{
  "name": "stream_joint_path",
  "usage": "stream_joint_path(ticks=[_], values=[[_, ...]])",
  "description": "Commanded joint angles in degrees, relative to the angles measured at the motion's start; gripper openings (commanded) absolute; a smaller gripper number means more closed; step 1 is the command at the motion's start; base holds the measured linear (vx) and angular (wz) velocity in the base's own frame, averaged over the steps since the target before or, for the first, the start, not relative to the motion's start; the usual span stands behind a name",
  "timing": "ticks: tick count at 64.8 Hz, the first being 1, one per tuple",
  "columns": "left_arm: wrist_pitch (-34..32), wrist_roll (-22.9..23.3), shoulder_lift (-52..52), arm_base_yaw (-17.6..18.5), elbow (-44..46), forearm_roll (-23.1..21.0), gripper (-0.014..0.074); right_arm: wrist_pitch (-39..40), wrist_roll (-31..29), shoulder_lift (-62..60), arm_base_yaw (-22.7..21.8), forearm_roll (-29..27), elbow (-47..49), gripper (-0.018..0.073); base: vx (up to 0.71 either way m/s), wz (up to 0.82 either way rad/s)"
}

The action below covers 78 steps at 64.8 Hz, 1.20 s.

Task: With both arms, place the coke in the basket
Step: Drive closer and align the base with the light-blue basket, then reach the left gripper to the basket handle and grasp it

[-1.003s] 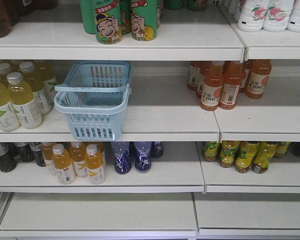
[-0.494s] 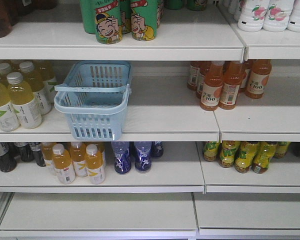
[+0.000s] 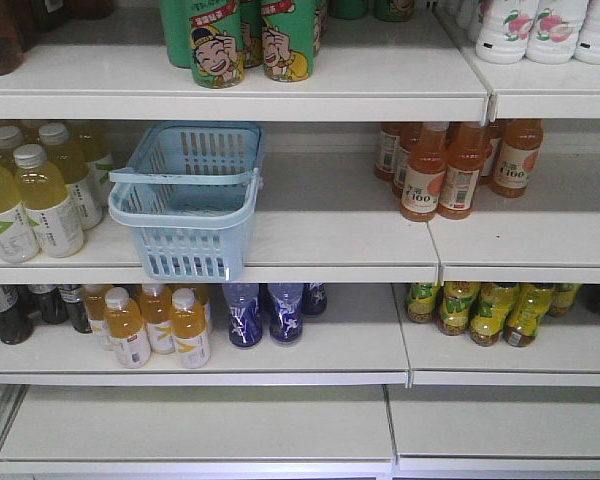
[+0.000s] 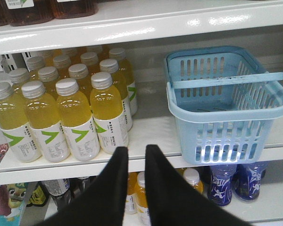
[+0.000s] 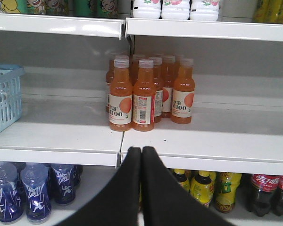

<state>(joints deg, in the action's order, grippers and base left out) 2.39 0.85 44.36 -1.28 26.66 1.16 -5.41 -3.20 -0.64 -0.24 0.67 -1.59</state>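
Note:
The light blue basket [image 3: 186, 214] stands empty on the middle shelf, its front overhanging the shelf edge. In the left wrist view the basket [image 4: 226, 122] is ahead and to the right of my left gripper [image 4: 136, 149], whose black fingers stand slightly apart with nothing between them. In the right wrist view only a corner of the basket [image 5: 3, 101] shows at the far left. My right gripper [image 5: 141, 149] is shut and empty, in front of the shelf edge below the orange bottles. The coke is at the bottom right of the right wrist view. Neither arm shows in the front view.
Yellow drink bottles [image 4: 75, 113] stand left of the basket and orange juice bottles [image 5: 141, 94] to its right. Dark plastic cola bottles [image 5: 265, 190] sit on the lower shelf at far right, next to yellow-labelled bottles [image 5: 203, 188]. Blue bottles [image 3: 265, 312] stand under the basket. Green cans [image 3: 245, 40] stand in the middle of the top shelf.

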Motion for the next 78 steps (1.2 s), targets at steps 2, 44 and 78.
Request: stream_joint_path(ticks=[2, 44, 78], values=[[-4.64, 0.76, 0.02, 0.02, 1.89, -0.58, 0.0234, 4.39, -0.12, -0.73, -0.21, 0.38, -0.46, -0.001, 0.0, 0.0], [-6.28, 23.3, 0.11, 0.42, 1.89, -24.98, 0.0575, 4.39, -0.12, -0.73, -0.21, 0.38, -0.46, -0.001, 0.0, 0.0], [-5.96, 31.78, 17.35, 12.18, 13.93, -47.52, 0.0575, 4.4, -0.12, -0.73, -0.21, 0.38, -0.46, -0.001, 0.0, 0.0]])
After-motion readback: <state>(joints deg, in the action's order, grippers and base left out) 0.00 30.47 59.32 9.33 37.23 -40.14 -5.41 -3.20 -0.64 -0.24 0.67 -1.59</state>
